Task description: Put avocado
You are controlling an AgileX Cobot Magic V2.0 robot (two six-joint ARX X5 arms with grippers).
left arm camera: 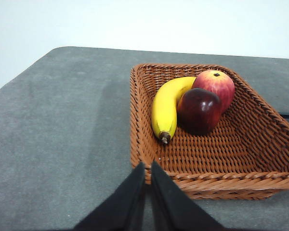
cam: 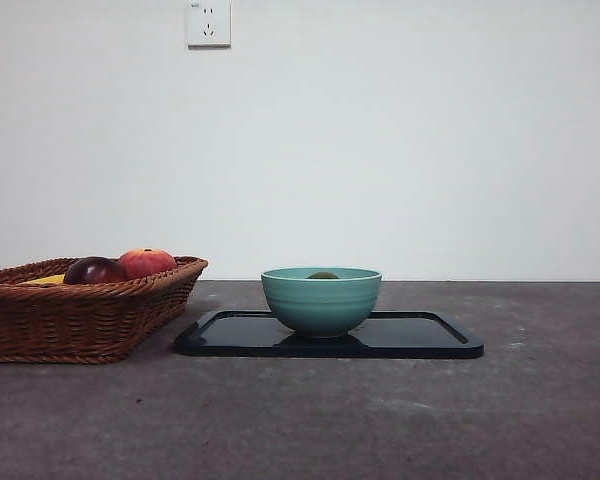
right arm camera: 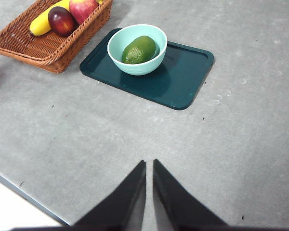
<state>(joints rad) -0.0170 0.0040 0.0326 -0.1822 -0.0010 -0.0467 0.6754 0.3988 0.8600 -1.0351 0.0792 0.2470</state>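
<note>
We are seeing the avocado (right arm camera: 139,49) lying inside the pale teal bowl (right arm camera: 135,67), which is sitting on the dark tray (right arm camera: 183,77) just beside the wicker basket (right arm camera: 43,48) that is holding a banana (left arm camera: 166,106), a dark maroon fruit (left arm camera: 198,109) and a red-orange fruit (left arm camera: 216,84). Our left gripper (left arm camera: 148,168) is hanging above the basket's near rim with its jaws together and holding nothing. Our right gripper (right arm camera: 149,166) is hovering over bare table (right arm camera: 111,130), well apart from the tray, its jaws likewise closed and empty.

No legible text, seemingly, on anything.
</note>
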